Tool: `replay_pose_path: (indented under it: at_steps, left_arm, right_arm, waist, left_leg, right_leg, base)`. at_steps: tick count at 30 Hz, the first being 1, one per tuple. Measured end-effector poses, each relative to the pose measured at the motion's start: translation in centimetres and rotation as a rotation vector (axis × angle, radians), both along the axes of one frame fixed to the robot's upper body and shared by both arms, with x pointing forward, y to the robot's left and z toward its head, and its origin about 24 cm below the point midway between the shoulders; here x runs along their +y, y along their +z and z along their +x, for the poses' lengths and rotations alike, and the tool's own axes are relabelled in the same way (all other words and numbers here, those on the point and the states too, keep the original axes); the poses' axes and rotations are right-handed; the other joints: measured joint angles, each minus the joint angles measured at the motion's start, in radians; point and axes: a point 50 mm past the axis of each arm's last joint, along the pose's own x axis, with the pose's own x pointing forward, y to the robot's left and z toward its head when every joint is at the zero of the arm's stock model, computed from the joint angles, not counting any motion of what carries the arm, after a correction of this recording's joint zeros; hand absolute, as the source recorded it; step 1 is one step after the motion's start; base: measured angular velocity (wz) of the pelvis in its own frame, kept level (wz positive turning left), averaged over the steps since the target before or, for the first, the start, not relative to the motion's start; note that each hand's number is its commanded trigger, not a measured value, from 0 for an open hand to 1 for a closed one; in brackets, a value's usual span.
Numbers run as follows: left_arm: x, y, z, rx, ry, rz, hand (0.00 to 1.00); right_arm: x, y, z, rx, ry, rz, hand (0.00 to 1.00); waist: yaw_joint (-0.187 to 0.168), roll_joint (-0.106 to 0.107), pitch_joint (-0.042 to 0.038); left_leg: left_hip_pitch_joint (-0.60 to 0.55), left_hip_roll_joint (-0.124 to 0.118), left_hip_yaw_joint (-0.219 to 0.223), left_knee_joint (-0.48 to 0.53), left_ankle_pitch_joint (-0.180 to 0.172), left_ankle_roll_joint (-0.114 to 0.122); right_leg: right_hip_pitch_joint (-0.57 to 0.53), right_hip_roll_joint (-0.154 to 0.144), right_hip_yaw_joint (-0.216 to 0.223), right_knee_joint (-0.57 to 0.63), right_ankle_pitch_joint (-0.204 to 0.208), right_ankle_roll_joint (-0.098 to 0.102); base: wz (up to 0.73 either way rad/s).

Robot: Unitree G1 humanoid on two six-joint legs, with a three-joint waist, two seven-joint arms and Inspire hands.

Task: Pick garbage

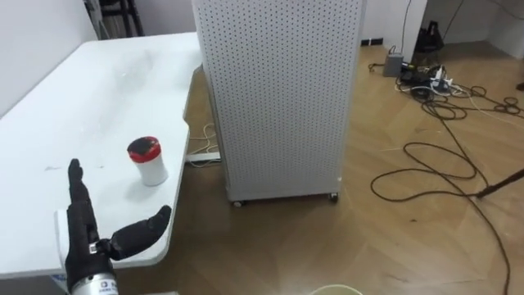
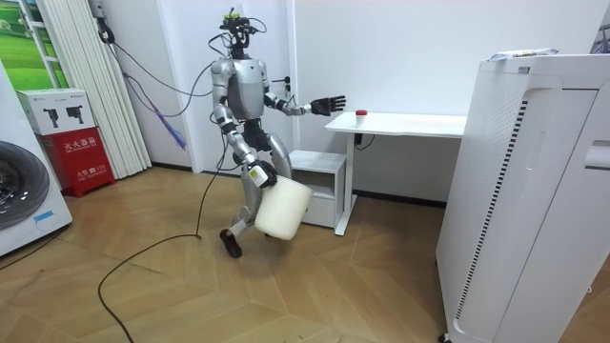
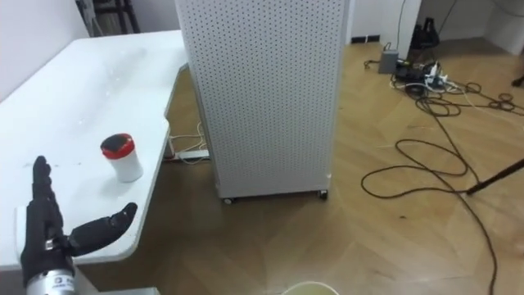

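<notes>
A small white cup with a red lid [image 1: 148, 161] stands upright on the white table [image 1: 98, 90], near its front corner. My left hand [image 1: 86, 246] is held up at the table's near edge, a little short of the cup, open with straight fingers and the thumb spread toward the edge. In the room view I stand at the end of the table [image 2: 410, 124] with one foot lifted behind me, the left hand [image 2: 329, 102] stretched toward the red-lidded cup [image 2: 361, 113]. My right hand [image 2: 259, 175] hangs at my side, shut on the rim of a white bin [image 2: 283, 208].
A tall white perforated cabinet on wheels [image 1: 278, 90] stands right beside the table. Black cables and a power strip [image 1: 434, 82] lie on the wooden floor at the right. The bin's rim [image 1: 336, 289] shows at the bottom edge. A low white cabinet [image 2: 319, 181] sits at the end of the table.
</notes>
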Motion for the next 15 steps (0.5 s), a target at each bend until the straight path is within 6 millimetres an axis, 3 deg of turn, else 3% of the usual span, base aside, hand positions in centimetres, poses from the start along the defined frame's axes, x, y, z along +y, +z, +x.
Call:
replay_pose_path:
  at_steps: [1, 3, 5, 6, 9, 15]
  left_arm:
    - [-0.1, 0.1, 0.1, -0.003, -0.004, 0.0, 0.0]
    - [-0.5, 0.1, 0.3, -0.004, -0.023, 0.004, 0.0]
    - [-0.6, 0.0, 0.2, 0.001, -0.023, 0.002, 0.0]
    - [-0.6, 0.1, 0.3, -0.003, -0.023, 0.001, 0.0]
    - [-0.5, -0.2, -0.1, 0.011, -0.021, 0.007, 0.0]
    - [-0.5, -0.3, -0.2, 0.015, -0.022, 0.007, 0.0]
  right_arm:
    - [0.0, 0.0, 0.1, -0.003, 0.003, 0.0, 1.0]
    - [0.1, 0.2, 0.6, -0.013, 0.014, -0.006, 1.0]
    - [0.2, 0.3, 0.8, -0.018, 0.017, -0.007, 1.0]
    - [0.2, 0.3, 0.9, -0.02, 0.017, -0.008, 1.0]
    - [0.5, 0.5, 1.5, -0.037, 0.037, 0.008, 1.0]
    - [0.8, 0.7, 1.8, -0.052, 0.056, 0.019, 1.0]
  waist:
    - [-0.001, 0.0, 0.0]
    - [0.004, -0.001, -0.0005]
    - [-0.001, -0.001, 0.0008]
    - [0.005, -0.001, -0.0033]
    - [0.014, -0.007, -0.0012]
    - [0.016, -0.018, -0.0041]
  left_leg:
    - [0.007, 0.0, 0.0, -0.01, 0.001, 0.001]
    - [0.033, 0.0, -0.003, -0.038, -0.002, -0.006]
    - [0.05, 0.001, -0.021, -0.043, -0.011, -0.02]
    - [0.056, 0.013, -0.022, -0.051, -0.014, -0.031]
    - [0.097, 0.033, -0.023, -0.114, 0.0, -0.057]
    - [0.147, 0.051, -0.022, -0.189, 0.011, -0.076]
  right_leg:
    - [-0.012, 0.005, -0.013, -0.027, -0.016, 0.002]
    - [-0.05, 0.03, -0.046, -0.198, -0.025, -0.001]
    - [-0.047, 0.064, -0.047, -0.318, 0.031, -0.017]
    - [-0.03, 0.081, -0.054, -0.351, 0.037, -0.025]
    - [0.025, 0.122, -0.056, -0.441, 0.061, -0.039]
    - [0.087, 0.167, -0.057, -0.558, 0.09, -0.046]
  base:
    - [0.1]
    - [0.07]
    - [0.13]
    - [0.04]
    - [-0.12]
    - [-0.1]
